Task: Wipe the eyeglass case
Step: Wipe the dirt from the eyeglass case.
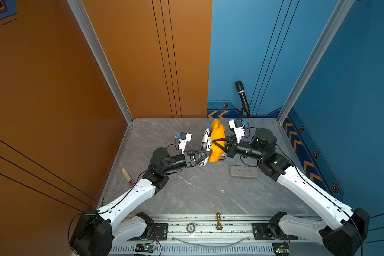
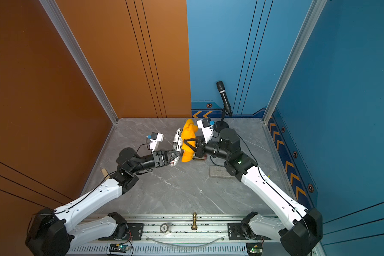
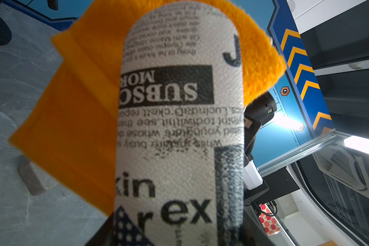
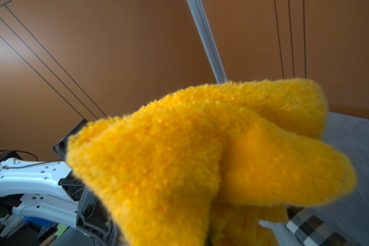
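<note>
Grey marble-patterned surface (image 1: 186, 195) underneath | left fingers (image 1: 198, 153) clamped on near end of white newspaper-print eyeglass case (image 1: 205, 139), lifted clear, likely to free one long face | right fingers (image 1: 220, 139) pinching fluffy orange cloth (image 1: 217, 131), bunched against that face for wiping

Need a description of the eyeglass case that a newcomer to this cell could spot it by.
Look over the middle of the grey marble table. There the left gripper holds the eyeglass case, next to the fluffy orange cloth in the right gripper. It alone is long, round-ended and printed like black-and-white newspaper.
</note>
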Controlling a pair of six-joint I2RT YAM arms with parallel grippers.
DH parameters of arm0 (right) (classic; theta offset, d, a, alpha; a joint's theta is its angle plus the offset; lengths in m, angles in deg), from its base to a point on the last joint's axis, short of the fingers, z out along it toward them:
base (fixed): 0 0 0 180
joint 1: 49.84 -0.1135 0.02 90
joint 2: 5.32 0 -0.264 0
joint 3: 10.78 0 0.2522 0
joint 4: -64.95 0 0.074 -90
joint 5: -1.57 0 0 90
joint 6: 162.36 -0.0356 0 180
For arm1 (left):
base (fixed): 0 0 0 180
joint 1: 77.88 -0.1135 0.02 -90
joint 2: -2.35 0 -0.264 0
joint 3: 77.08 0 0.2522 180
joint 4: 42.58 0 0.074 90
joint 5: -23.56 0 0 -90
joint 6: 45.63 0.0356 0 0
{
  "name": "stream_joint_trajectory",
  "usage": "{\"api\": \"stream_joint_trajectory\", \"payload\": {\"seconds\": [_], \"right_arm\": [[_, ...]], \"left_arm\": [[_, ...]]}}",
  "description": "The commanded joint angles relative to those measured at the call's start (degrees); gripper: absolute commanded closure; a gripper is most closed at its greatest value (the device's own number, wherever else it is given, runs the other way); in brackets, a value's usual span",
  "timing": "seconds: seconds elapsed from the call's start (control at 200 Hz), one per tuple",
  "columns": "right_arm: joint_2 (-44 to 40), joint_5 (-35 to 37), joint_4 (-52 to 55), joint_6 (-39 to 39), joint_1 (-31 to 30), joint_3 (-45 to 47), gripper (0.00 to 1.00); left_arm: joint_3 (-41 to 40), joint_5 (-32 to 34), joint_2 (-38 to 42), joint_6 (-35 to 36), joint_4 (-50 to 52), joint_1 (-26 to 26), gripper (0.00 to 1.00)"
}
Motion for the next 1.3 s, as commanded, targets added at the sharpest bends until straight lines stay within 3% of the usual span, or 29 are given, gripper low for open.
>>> {"api": "stream_joint_trajectory", "payload": {"seconds": [0.0,0.185,0.461,0.636,0.941,1.096,1.296], "right_arm": [[-0.8,-6.6,-8.5,-4.8,-6.5,5.1,1.00],[-0.9,-9.8,-9.6,-5.4,-7.6,4.1,1.00],[7.0,-12.0,-6.6,-7.3,6.0,-8.5,1.00],[11.7,-12.6,-7.8,-8.9,7.2,-12.9,1.00],[5.3,-11.6,-1.6,-3.7,-2.5,-4.6,1.00],[2.3,-10.3,-7.2,-6.7,-9.4,3.2,1.00],[6.3,-13.4,-14.7,-11.0,-9.4,1.9,1.00]], "left_arm": [[-0.1,-3.8,0.0,-0.5,-2.2,0.7,0.66],[0.0,-3.8,0.3,-0.6,-2.2,0.1,0.66],[-1.0,-4.2,-0.3,-0.8,-2.2,1.0,0.66],[-1.5,-3.8,-0.4,-0.4,-2.2,1.9,0.66],[-1.7,0.4,0.4,0.4,-1.9,-1.7,0.67],[-1.1,0.7,-0.3,0.5,-2.4,-3.3,0.67],[-1.4,2.7,0.5,0.7,-2.4,-3.6,0.67]]}}
